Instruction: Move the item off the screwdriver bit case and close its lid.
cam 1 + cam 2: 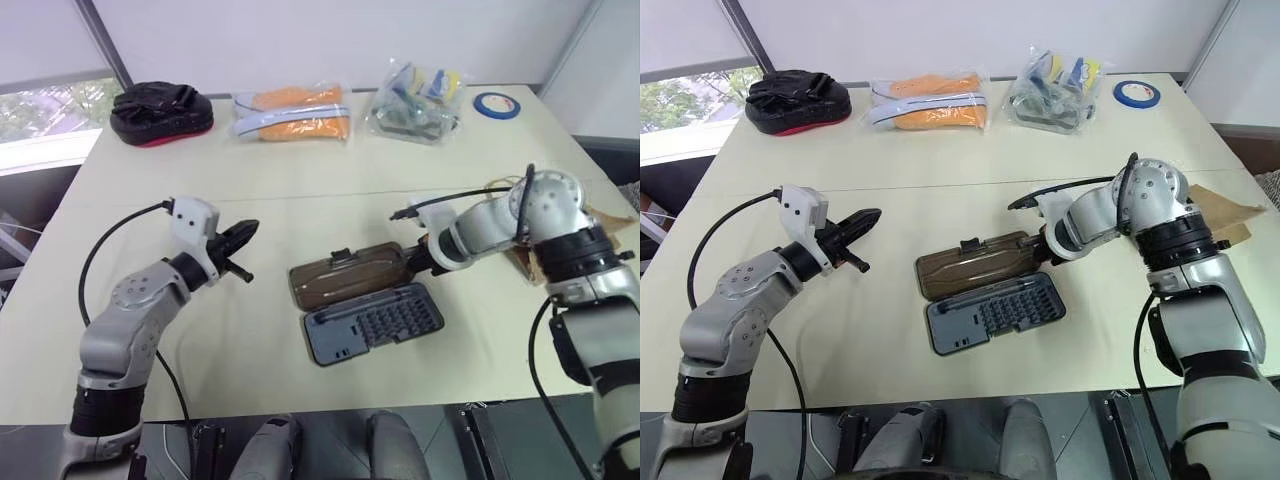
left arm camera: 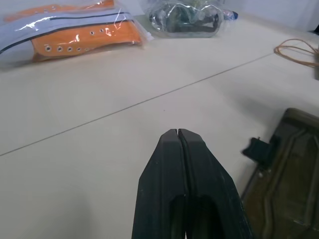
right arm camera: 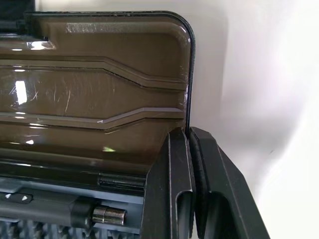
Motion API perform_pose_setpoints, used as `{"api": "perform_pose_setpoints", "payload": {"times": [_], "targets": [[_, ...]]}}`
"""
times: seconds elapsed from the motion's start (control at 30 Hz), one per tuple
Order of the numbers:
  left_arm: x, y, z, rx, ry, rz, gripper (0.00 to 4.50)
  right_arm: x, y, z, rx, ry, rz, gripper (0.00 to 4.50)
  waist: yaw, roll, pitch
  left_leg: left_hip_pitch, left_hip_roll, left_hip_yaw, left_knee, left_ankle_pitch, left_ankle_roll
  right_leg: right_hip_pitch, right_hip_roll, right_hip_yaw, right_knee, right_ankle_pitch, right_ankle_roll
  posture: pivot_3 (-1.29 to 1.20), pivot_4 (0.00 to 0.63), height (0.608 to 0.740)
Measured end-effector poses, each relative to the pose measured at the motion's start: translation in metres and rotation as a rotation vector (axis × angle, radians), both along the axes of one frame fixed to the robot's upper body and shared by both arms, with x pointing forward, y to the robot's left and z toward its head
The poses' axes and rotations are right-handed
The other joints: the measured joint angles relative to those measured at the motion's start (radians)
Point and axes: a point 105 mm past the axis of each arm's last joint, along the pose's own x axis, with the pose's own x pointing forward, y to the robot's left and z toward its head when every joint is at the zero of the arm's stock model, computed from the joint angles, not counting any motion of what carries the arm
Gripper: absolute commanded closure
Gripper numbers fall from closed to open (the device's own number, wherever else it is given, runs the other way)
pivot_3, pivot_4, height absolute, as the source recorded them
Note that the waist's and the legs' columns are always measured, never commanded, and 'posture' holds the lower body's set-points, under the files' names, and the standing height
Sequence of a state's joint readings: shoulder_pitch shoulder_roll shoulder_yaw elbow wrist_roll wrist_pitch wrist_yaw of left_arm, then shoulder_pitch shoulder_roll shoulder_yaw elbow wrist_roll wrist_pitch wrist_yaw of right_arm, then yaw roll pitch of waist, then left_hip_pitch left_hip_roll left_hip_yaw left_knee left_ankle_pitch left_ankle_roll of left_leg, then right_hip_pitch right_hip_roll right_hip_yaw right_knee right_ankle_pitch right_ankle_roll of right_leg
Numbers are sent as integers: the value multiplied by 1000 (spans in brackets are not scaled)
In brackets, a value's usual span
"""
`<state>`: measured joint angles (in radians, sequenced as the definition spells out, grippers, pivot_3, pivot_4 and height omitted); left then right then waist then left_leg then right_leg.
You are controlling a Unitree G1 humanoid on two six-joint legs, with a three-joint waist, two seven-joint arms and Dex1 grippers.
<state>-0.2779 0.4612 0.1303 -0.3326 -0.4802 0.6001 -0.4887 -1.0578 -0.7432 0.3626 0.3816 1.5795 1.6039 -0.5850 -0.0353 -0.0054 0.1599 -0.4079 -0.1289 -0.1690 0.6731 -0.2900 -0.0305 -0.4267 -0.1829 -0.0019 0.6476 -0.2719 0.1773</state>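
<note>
Case (image 1: pixel 372 322) sits open near the counter's middle, bit tray toward me, its smoky lid (image 1: pixel 345 276) laid flat on the far side with the latch tab at its far edge. I see the brown paper bag (image 1: pixel 1220 212) already off it, lying at the right edge of the counter (image 1: pixel 300 190) behind my right arm. My right end effector (image 3: pixel 189 137) is pressed together, tips down at the lid's right corner, pinching its edge. To close well, I'd slip the tips under that corner and swing the lid toward me over the tray, then press by the latch. My left end effector (image 2: pixel 178 133), also pressed together but empty, hovers left of the case with bare counter between. Far items lie well apart.
</note>
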Motion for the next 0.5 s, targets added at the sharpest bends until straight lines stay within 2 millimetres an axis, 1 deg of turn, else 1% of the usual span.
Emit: {"api": "perform_pose_setpoints", "payload": {"times": [0.1,0.2,0.4,0.5], "targets": [[0,0,0,1,0,0,4500,-6,2,-1,-6,34,7,4463,0,0,0,0,0,0,0,0,0,0,0,0,0,0,0,0,150,740],[0,0,0,1,-1,0,4500,-7,1,-1,-14,33,-30,4463,1,0,0,0,0,1,0,0,0,0,0,0,0,0,0,0,150,740],[0,-1,0,3,-4,1,4500,-4,0,-4,7,-6,-134,4463,-1,0,0,1,1,1,1,0,0,2,1,0,0,0,0,0,150,740],[0,-2,0,1,-5,-3,4500,0,2,-7,20,-47,-218,4463,-1,-2,-1,1,1,1,4,0,0,3,2,0,0,0,0,0,150,740]]}}
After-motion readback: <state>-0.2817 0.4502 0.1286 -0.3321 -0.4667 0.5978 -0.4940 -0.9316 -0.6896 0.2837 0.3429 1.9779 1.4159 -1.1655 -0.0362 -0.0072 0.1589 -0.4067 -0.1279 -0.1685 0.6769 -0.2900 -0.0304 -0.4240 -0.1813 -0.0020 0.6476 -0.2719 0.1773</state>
